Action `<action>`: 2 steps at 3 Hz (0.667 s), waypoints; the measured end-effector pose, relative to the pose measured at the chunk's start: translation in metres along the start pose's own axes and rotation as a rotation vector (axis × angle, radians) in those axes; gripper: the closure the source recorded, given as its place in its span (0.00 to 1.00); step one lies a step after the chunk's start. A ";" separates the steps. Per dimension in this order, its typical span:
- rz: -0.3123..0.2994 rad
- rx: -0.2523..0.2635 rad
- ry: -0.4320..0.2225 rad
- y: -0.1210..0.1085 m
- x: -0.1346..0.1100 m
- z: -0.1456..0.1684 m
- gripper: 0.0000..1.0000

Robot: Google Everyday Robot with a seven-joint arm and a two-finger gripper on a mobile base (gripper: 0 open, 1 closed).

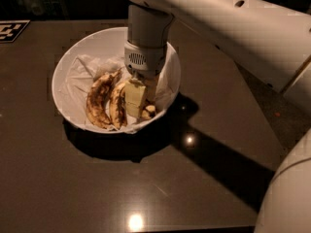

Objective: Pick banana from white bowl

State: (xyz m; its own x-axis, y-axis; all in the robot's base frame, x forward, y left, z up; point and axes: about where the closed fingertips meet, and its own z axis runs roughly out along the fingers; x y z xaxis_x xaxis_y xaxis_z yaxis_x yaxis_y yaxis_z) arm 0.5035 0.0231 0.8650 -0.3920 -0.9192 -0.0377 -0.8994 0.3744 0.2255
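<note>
The white bowl (73,57), lined with crumpled white paper, stands on the dark table. Two broad, brown-blotched bananas (99,103) lie side by side in its middle. My gripper (138,98) reaches straight down into the bowl, just right of them and touching the nearer one. The slim, yellower banana is mostly hidden under the gripper. Only a small dark-tipped end (148,111) shows at the gripper's lower right, and I cannot tell for sure that it belongs to that banana. No blue sticker is visible.
The dark, glossy table (146,188) reflects ceiling lights. A black-and-white marker tag (10,30) lies at the far left. My white arm (233,28) crosses the upper right, and its shadow falls right of the bowl. The robot's body (291,198) fills the lower right corner.
</note>
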 end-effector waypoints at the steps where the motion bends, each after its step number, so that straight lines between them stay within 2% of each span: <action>1: -0.059 0.016 -0.087 0.003 0.000 -0.013 1.00; 2: -0.141 0.038 -0.196 0.015 0.013 -0.038 1.00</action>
State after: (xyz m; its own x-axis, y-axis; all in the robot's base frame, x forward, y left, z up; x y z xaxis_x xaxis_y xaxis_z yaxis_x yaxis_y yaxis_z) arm 0.4918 0.0125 0.9048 -0.2890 -0.9228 -0.2548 -0.9530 0.2521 0.1678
